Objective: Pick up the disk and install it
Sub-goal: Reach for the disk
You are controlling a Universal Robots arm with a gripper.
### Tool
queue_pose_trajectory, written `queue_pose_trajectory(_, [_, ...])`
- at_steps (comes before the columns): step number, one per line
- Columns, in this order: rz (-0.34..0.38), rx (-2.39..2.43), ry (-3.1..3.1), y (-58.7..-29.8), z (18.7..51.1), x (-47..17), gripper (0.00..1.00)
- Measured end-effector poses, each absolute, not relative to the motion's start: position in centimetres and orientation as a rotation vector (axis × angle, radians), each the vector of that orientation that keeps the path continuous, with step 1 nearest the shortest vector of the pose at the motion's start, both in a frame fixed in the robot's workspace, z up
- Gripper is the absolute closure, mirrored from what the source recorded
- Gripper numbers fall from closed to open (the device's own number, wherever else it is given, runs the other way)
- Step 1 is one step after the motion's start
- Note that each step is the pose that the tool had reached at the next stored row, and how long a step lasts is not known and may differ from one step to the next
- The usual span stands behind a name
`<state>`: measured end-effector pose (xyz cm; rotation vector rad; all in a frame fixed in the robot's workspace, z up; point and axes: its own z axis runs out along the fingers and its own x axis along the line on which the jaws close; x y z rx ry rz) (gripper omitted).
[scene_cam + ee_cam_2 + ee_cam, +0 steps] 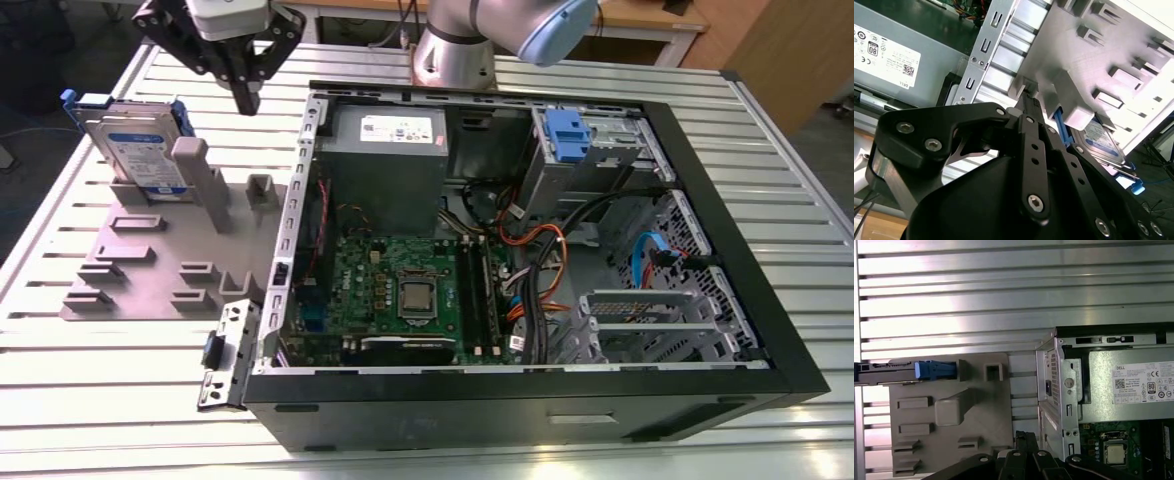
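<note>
Disk (904, 371) edge-on in first wrist view, gripper (247, 98) clsd

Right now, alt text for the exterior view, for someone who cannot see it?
The gripper, shut and empty, hangs above a grey holder on the table, apart from the disk standing upright in it. On the exterior view's right lies an open computer case with a blue bracket inside.

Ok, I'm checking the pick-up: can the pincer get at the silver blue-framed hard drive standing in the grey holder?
Probably yes: the pincer hangs near the silver blue-framed hard drive, whose top stands clear of the grey plastic holder, with nothing between them.
</note>
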<state>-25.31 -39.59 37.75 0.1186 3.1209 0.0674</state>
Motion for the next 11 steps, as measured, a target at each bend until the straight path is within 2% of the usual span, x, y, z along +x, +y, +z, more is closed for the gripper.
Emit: queue_pose_trajectory(11, [0.067, 0.119, 3.121, -39.59, 37.69, -25.67, 0.89])
